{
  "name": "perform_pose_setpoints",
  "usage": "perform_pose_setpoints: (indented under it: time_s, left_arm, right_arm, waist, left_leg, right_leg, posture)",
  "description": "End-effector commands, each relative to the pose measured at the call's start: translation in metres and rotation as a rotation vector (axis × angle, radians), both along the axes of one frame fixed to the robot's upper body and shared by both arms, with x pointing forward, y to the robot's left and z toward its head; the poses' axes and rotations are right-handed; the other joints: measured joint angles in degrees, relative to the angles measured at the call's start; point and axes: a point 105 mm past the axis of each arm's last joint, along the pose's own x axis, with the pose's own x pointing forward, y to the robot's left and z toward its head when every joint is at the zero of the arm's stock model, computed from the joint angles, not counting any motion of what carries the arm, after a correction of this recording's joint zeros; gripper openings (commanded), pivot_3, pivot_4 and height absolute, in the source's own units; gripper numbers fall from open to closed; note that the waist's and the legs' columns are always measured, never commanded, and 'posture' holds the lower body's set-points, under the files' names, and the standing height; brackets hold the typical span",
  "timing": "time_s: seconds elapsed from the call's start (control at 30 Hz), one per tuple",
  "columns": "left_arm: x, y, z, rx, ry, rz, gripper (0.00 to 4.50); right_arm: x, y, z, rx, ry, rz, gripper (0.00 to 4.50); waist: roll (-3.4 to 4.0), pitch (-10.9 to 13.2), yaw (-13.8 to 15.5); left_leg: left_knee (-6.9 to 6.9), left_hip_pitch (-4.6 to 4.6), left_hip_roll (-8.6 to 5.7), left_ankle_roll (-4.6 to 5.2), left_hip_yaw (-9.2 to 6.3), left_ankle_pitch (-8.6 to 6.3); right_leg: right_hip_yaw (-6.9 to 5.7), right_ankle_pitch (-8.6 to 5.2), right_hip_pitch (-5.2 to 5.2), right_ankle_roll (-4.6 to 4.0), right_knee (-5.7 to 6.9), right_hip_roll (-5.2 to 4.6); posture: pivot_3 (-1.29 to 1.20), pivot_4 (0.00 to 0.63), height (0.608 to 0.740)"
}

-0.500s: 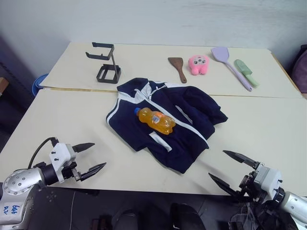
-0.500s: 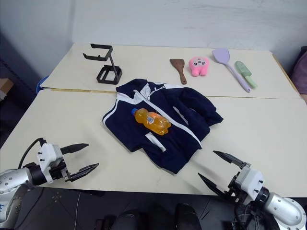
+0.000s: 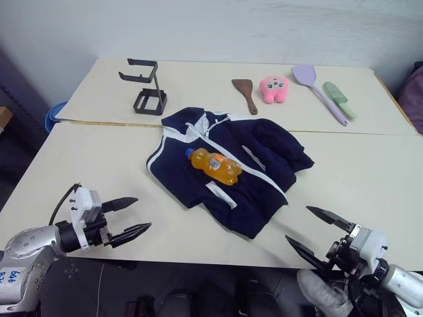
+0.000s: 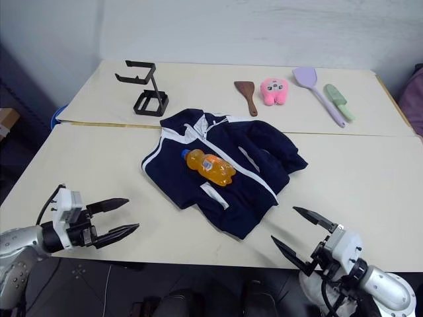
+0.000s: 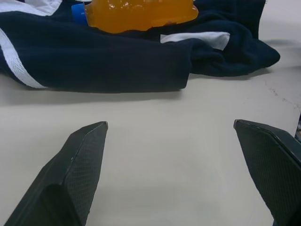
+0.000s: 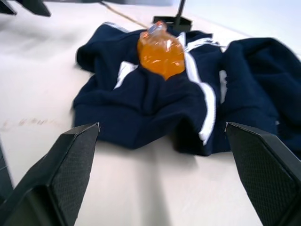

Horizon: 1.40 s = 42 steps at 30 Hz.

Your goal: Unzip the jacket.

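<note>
Beige tabletop [image 3: 79, 172]: orange drink bottle [image 3: 214, 166] lies across the zipped jacket [image 3: 228, 168]; left end effector [image 3: 129, 216] and right end effector [image 3: 316, 228] both spread open, empty.

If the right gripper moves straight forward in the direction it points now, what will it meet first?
Probably the jacket. The right gripper is open and points over bare table toward the jacket's near hem, with nothing between them. The orange bottle lies farther back on the jacket. Depth is unclear, so this is a judgement.

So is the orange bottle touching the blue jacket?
Touching. In the left eye view the orange bottle lies on its side right on top of the jacket, resting on the fabric.
</note>
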Motion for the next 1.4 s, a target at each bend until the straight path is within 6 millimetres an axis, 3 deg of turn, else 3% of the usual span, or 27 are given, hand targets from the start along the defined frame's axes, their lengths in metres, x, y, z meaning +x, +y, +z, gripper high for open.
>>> perform_pose_setpoints:
  time_s: [0.03, 0.4, 0.57, 0.63, 0.7, 0.8, 1.0, 1.13, 1.23, 1.4]
  left_arm:
    - [0.004, -0.001, 0.008, 0.057, -0.074, -0.017, 4.50]
    - [0.018, -0.012, 0.014, 0.098, -0.138, -0.102, 4.50]
    - [0.027, -0.020, 0.018, 0.104, -0.165, -0.152, 4.50]
    - [0.036, -0.028, 0.026, 0.094, -0.193, -0.185, 4.50]
    - [0.051, -0.039, 0.035, 0.095, -0.226, -0.222, 4.50]
    - [0.076, -0.074, 0.043, 0.095, -0.284, -0.327, 4.50]
    - [0.122, -0.147, 0.048, 0.208, -0.350, -0.562, 4.50]
    - [0.145, -0.168, 0.044, 0.345, -0.407, -0.595, 4.50]
    - [0.148, -0.176, 0.026, 0.530, -0.422, -0.680, 4.50]
    - [0.147, -0.187, 0.009, 0.601, -0.379, -0.725, 3.39]
  right_arm:
    - [-0.005, 0.003, 0.007, -0.010, -0.026, 0.025, 4.45]
    - [-0.018, 0.013, 0.007, -0.008, -0.035, 0.070, 4.45]
    - [-0.020, 0.017, 0.019, 0.066, -0.098, 0.047, 4.45]
    - [-0.018, 0.020, 0.033, 0.120, -0.155, 0.007, 4.45]
    - [-0.017, 0.022, 0.044, 0.141, -0.202, -0.005, 4.45]
    - [-0.013, 0.015, 0.058, 0.157, -0.253, -0.085, 4.45]
    - [-0.020, 0.016, 0.047, 0.109, -0.218, -0.121, 4.45]
    - [-0.023, 0.013, 0.041, 0.109, -0.220, -0.162, 4.45]
    - [-0.029, 0.010, 0.036, 0.112, -0.219, -0.199, 4.45]
    - [-0.038, 0.006, 0.024, 0.111, -0.219, -0.246, 4.50]
  waist:
    - [0.00, 0.00, 0.01]
    - [-0.01, 0.00, 0.04]
    - [-0.04, -0.02, 0.04]
    - [-0.09, -0.01, 0.16]
    - [-0.11, -0.01, 0.47]
    - [-0.17, -0.03, 1.37]
    - [-0.44, -0.02, 1.85]
    - [-0.58, 0.04, 1.14]
    - [-0.64, 0.08, 0.98]
    - [-0.72, 0.05, 1.49]
  left_leg:
    - [0.00, -0.01, 0.00, 0.00, 0.00, 0.00]
    - [0.00, -0.02, 0.00, -0.01, 0.07, 0.01]
    - [0.00, -0.01, -0.01, -0.01, 0.10, 0.01]
    - [0.00, -0.01, -0.02, 0.00, 0.13, 0.01]
    - [0.03, -0.02, -0.04, 0.00, 0.12, 0.05]
    - [0.06, -0.01, -0.22, 0.06, 0.12, 0.12]
    - [0.13, -0.16, -0.65, 0.34, 0.23, 0.27]
    - [0.14, -0.29, -0.81, 0.42, 0.37, 0.29]
    - [0.11, -0.31, -0.71, 0.41, 0.38, 0.29]
    - [0.12, -0.24, -0.60, 0.42, 0.36, 0.30]
  right_leg:
    - [0.00, 0.00, -0.01, 0.00, 0.00, 0.01]
    - [0.01, 0.00, -0.04, 0.00, 0.04, 0.07]
    - [0.04, 0.00, -0.05, 0.00, 0.09, 0.09]
    - [0.06, 0.00, -0.06, 0.00, 0.10, 0.09]
    - [0.05, 0.00, -0.08, 0.00, 0.14, 0.08]
    - [0.04, 0.02, -0.09, 0.04, 0.33, 0.20]
    - [-0.19, 0.10, -0.18, 0.19, 0.54, 0.31]
    - [-0.21, 0.23, -0.18, 0.43, 0.14, 0.36]
    - [-0.24, 0.24, -0.19, 0.45, 0.04, 0.46]
    - [-0.18, 0.24, -0.11, 0.46, 0.00, 0.50]
  posture:
    - [0.00, 0.150, 0.740]
    - [0.00, 0.150, 0.740]
    - [0.00, 0.150, 0.740]
    - [0.00, 0.150, 0.740]
    - [0.00, 0.150, 0.740]
    - [0.00, 0.150, 0.740]
    - [0.00, 0.150, 0.740]
    - [0.00, 0.150, 0.740]
    - [0.00, 0.150, 0.740]
    - [0.00, 0.150, 0.740]
